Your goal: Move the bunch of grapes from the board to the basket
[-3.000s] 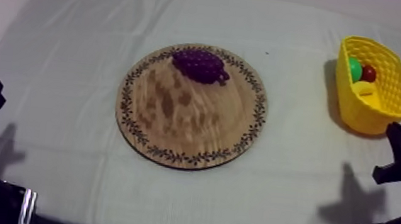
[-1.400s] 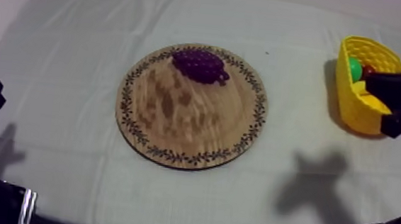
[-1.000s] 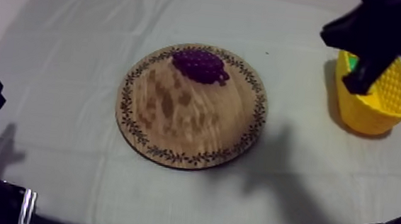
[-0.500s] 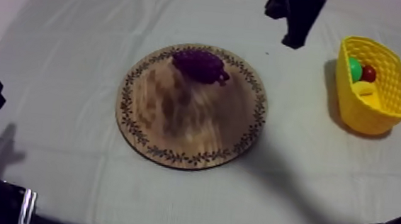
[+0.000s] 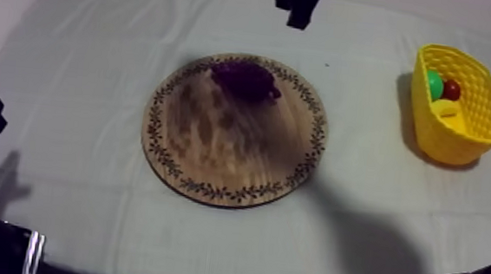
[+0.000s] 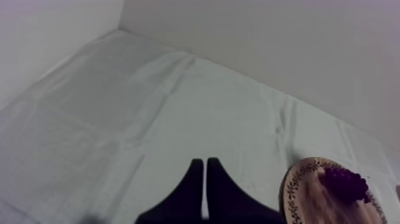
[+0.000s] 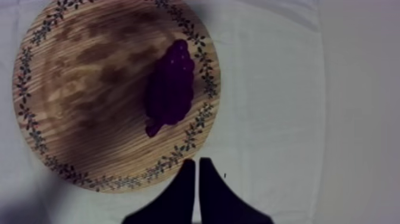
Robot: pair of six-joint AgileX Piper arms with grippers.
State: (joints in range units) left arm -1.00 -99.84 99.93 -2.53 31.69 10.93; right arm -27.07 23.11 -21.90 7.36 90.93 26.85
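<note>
Dark purple bunch of grapes [image 5: 244, 79] at 12 o'clock on round patterned-rim wooden board [image 5: 229, 159]. Clenched, empty: right gripper [image 7: 196, 161] beside board's rim; left gripper [image 6: 205, 162] over cloth.

The wooden board [image 5: 228, 172] is light tan with darker brown grain streaks, and a dark leafy vine pattern rings its rim. On the board, the bunch of grapes [image 5: 245, 78] is deep purple. Well apart from the board, the yellow basket [image 5: 478, 111] has a lattice-patterned wall and holds a small red fruit [image 5: 452, 89] and a green fruit [image 5: 433, 83]. The worktop [image 5: 88, 87] cloth is grey-white. The left end effector [image 6: 205, 161] and right end effector [image 7: 194, 161] are black.
</note>
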